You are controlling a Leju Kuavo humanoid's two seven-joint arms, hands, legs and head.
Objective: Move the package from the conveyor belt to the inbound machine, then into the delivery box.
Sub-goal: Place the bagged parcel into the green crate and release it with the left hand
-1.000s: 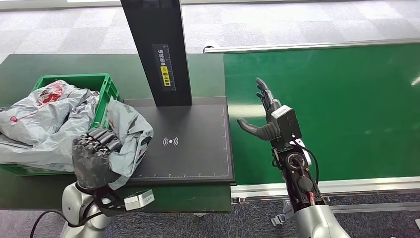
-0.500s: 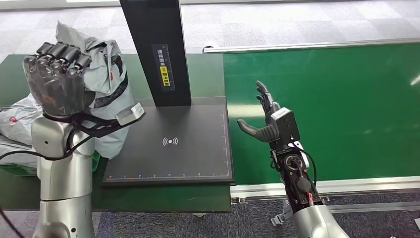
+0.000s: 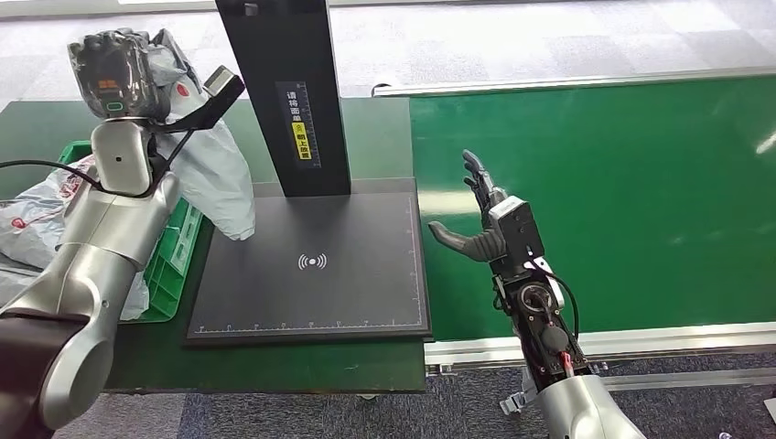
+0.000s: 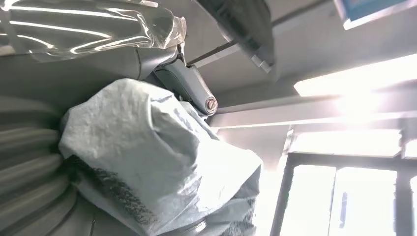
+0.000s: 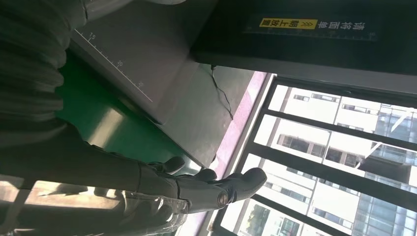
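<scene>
- Stretching across the right side lay the conveyor belt (image 3: 595,201), smooth green and bare.
- Beside it sat the inbound machine (image 3: 311,265), a matte black slab with a tall post.
- The green ribbed delivery box (image 3: 174,261) held crinkled grey bags.
- The grey plastic package (image 3: 215,174), a second ago low by the box, now hung high, gripped in the left hand (image 3: 114,78); likely about to drop in.
- The right hand (image 3: 485,215) hovered spread, empty.
</scene>
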